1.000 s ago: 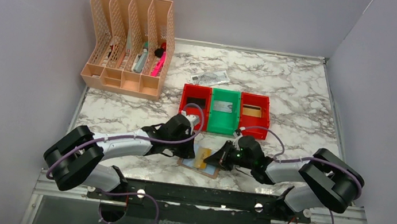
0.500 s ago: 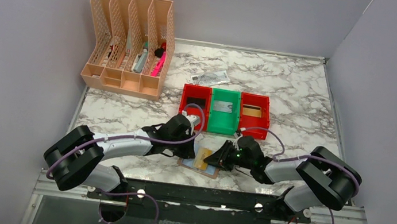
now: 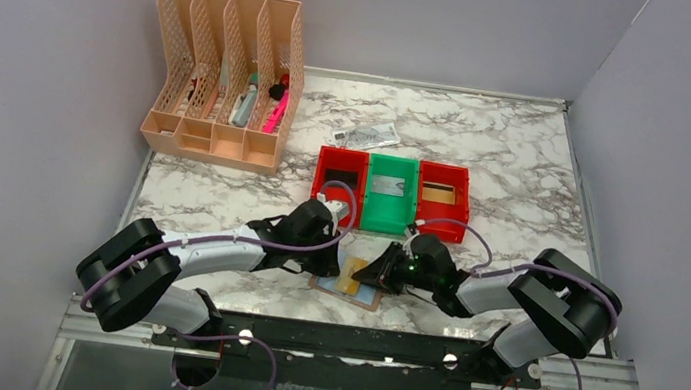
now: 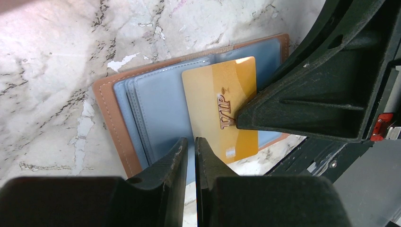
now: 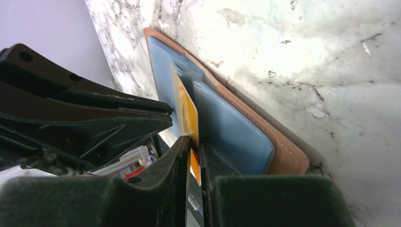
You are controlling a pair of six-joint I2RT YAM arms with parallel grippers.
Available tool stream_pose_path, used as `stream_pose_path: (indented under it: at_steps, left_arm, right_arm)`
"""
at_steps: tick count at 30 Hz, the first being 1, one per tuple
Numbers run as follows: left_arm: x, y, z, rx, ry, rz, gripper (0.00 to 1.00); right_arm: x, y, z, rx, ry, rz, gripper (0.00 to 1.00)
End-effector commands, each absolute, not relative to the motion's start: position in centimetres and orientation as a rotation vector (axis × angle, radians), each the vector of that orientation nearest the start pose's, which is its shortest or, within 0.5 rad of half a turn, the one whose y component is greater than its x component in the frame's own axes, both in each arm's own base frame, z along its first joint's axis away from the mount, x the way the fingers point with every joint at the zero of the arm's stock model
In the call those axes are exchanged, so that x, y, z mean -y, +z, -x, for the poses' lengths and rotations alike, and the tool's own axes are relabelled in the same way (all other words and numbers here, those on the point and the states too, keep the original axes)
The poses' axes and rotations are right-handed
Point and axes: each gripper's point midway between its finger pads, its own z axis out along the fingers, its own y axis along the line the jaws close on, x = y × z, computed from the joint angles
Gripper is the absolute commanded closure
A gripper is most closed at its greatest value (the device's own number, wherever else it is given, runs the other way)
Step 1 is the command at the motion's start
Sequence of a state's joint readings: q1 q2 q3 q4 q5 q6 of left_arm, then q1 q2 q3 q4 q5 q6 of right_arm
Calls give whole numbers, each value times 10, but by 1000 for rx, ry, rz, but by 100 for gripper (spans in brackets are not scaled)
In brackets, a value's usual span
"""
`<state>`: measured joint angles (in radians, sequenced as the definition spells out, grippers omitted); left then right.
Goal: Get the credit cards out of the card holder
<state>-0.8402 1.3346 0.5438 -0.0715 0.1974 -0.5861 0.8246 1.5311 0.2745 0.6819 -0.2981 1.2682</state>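
The tan-brown card holder (image 3: 370,300) lies open at the table's near edge, blue panels (image 4: 156,104) up. A gold credit card (image 4: 217,94) marked VIP sticks halfway out of a pocket. My right gripper (image 5: 195,142) comes in from the right, shut on the card's edge (image 5: 188,113), which stands between the fingertips. My left gripper (image 4: 190,142) reaches in from the left. Its jaws are nearly together on the blue panel at the holder's edge. In the top view the left gripper (image 3: 334,254) and right gripper (image 3: 374,271) flank the gold card (image 3: 349,278).
Behind the holder stand a red bin (image 3: 339,186), a green bin (image 3: 388,206) with a grey card inside, and another red bin (image 3: 442,208). A crumpled paper note (image 3: 365,135) lies further back. A peach file organizer (image 3: 226,78) stands at the back left.
The right gripper has edged left over the holder and its jaws have come onto the gold card. The left arm and the holder have not moved.
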Motion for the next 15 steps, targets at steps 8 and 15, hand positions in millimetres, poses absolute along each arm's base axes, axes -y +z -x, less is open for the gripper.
stream_pose_path:
  at_steps: [8,15]
  left_arm:
    - [248,41,-165,-2532,-735,-389,86]
    - [245,55,-173,-2490,-702,-376,83]
  right_arm:
    - [-283,32,-163,-2489,1251,-370,99]
    - [-258,61,-171,-2396,1121,-317,99]
